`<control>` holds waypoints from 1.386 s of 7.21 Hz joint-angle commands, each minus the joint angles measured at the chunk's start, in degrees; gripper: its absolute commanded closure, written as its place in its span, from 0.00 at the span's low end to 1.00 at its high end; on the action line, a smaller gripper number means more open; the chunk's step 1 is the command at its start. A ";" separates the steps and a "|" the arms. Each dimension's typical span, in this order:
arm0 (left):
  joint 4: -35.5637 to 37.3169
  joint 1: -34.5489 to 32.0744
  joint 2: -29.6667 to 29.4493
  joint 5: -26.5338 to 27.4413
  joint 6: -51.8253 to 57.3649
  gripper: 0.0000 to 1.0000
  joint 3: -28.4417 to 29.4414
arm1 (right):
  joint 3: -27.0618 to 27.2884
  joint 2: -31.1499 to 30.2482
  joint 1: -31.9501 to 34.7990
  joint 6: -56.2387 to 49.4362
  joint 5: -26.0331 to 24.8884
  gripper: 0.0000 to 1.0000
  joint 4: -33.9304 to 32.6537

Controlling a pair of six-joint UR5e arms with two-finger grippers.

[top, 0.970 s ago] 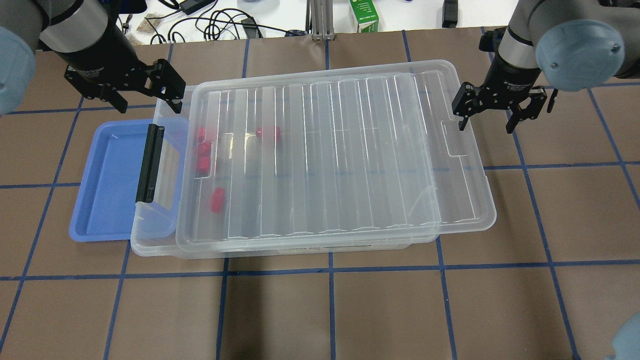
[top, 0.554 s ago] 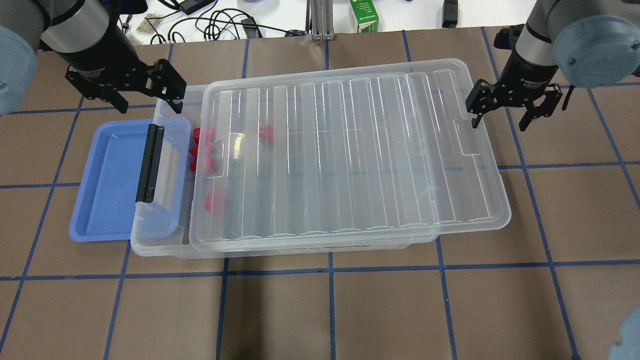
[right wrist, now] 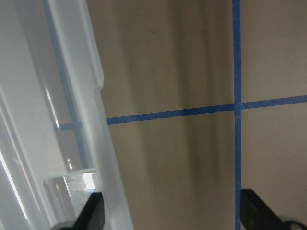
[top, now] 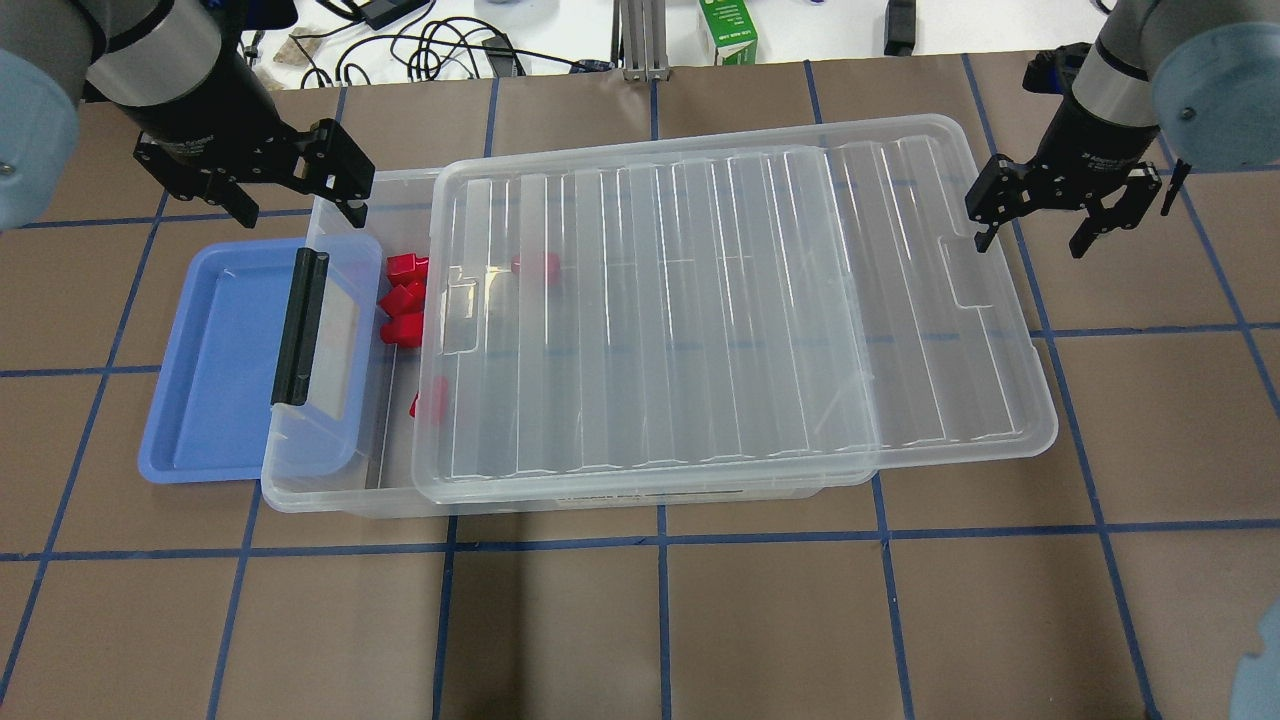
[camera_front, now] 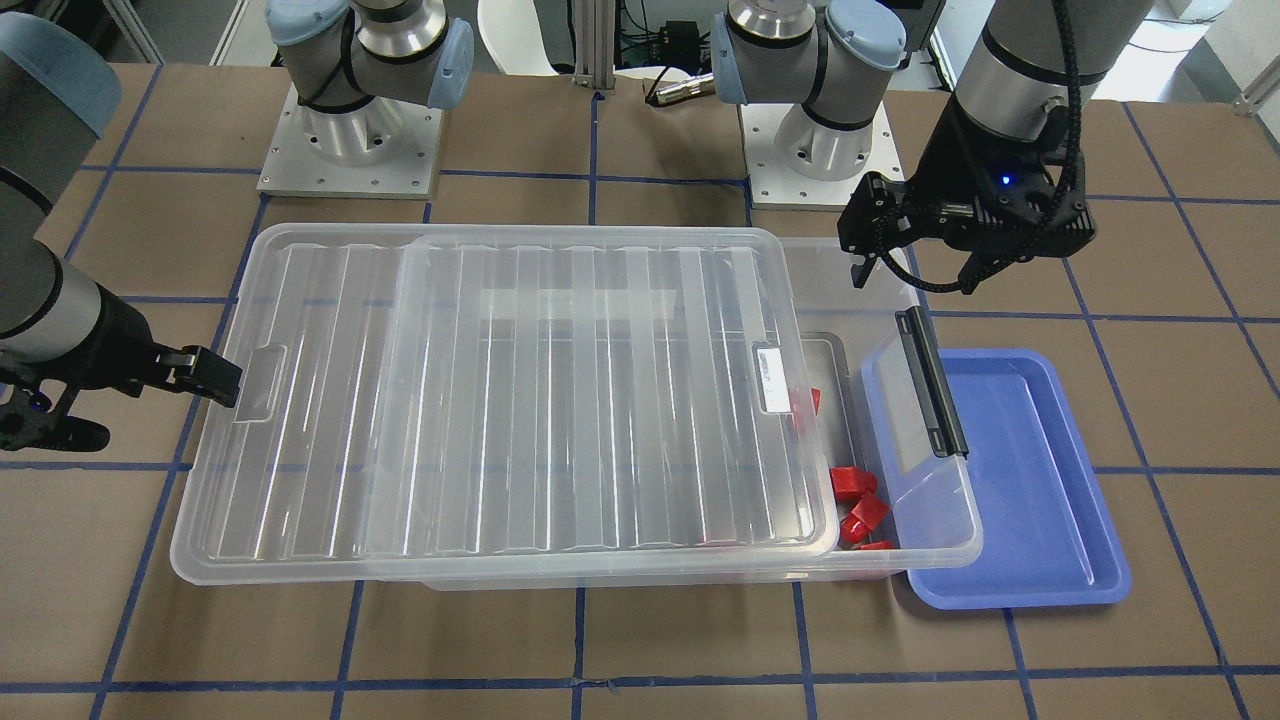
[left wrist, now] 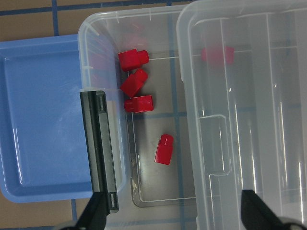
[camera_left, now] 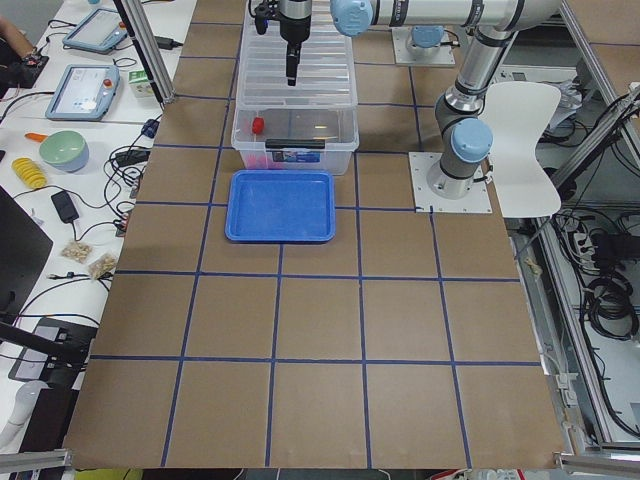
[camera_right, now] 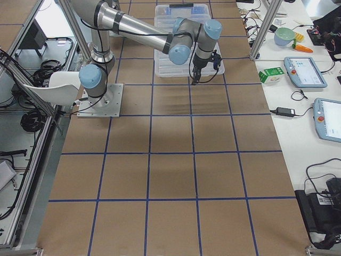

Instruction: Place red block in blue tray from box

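Overhead exterior shows left pincer (top: 300, 212) and right pincer (top: 1030, 245) spread; left wrist-mounted shows four uncovered red pieces (left wrist: 139, 103).

The left gripper (left wrist: 177, 212) shows in its wrist view only as two fingertips (left wrist: 98, 214) cut by the lower edge; ahead of it, one red piece (left wrist: 217, 54) blurs beneath the ribbed lid (left wrist: 259, 120); beside it, one side of the blue tray (left wrist: 38, 120) lies under the latch end of the box (top: 330, 495). The right gripper (right wrist: 173, 212) is likewise cropped; the lid edge beside it is out of focus.
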 commanded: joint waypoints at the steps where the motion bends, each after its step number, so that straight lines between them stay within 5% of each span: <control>1: 0.07 0.00 -0.07 -0.09 -0.09 0.00 0.00 | -0.07 0.03 -0.41 -2.12 -1.27 0.00 0.00; 10: -0.02 -0.44 0.02 -0.09 0.00 0.00 -0.70 | -0.08 -0.06 -4.90 -7.49 -1.36 0.00 0.00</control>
